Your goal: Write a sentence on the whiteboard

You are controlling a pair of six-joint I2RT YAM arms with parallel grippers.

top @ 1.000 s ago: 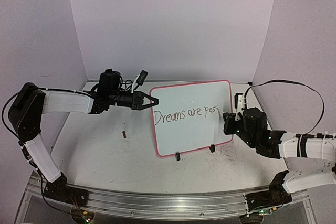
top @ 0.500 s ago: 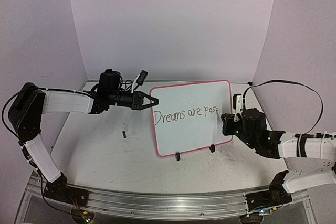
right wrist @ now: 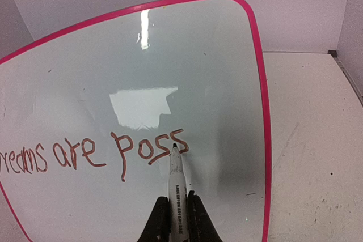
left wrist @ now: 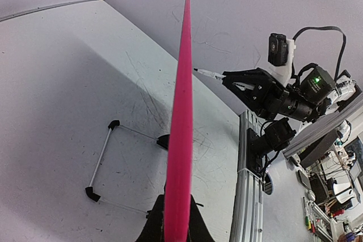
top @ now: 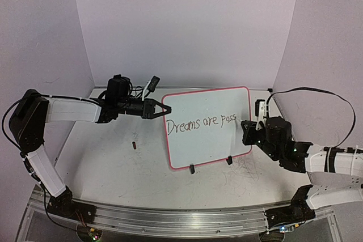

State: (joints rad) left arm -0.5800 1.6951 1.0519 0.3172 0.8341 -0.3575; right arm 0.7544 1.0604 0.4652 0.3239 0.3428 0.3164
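The whiteboard (top: 207, 140) stands tilted on the table, white with a pink-red rim. The sentence (top: 200, 122) reads "Dreams are poss" in thin dark red strokes. My left gripper (top: 161, 109) is shut on the board's left rim, seen edge-on in the left wrist view (left wrist: 181, 140) between the fingers (left wrist: 195, 228). My right gripper (top: 248, 127) is shut on a white marker (right wrist: 177, 185). The marker's tip is at the last "s" of the writing (right wrist: 96, 154) on the board (right wrist: 187, 66); I cannot tell whether it touches.
A small dark red cap (top: 134, 144) lies on the table left of the board. Two black clip feet (top: 192, 168) hold the board's lower edge. A wire stand (left wrist: 102, 162) shows behind the board. A metal rail (top: 181, 219) runs along the near edge.
My right gripper with the marker has shifted slightly right. The left arm and the board have not moved.
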